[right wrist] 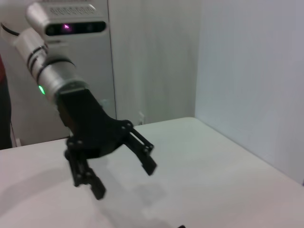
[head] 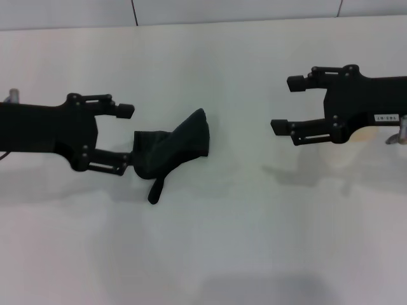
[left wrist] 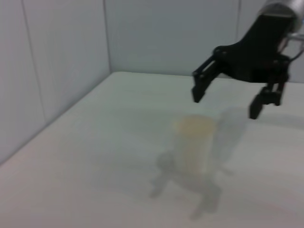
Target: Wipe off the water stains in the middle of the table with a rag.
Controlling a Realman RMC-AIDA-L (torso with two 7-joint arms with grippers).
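The dark green-black rag (head: 173, 148) lies crumpled on the white table (head: 229, 254) left of centre, with a narrow strip trailing toward me. My left gripper (head: 127, 135) is open just left of it. Its nearer finger (head: 114, 162) hovers above the rag's edge and its farther finger stands apart from the cloth. The right wrist view shows this gripper (right wrist: 124, 179) spread open above the table. My right gripper (head: 286, 105) hovers open at the right, holding nothing, and it also shows in the left wrist view (left wrist: 227, 100). No water stains are visible on the bare table.
A pale cup (left wrist: 192, 142) with amber liquid stands under my right gripper. In the head view this cup (head: 337, 154) is mostly hidden by the right arm. Walls close off the table's far edge (head: 203, 24).
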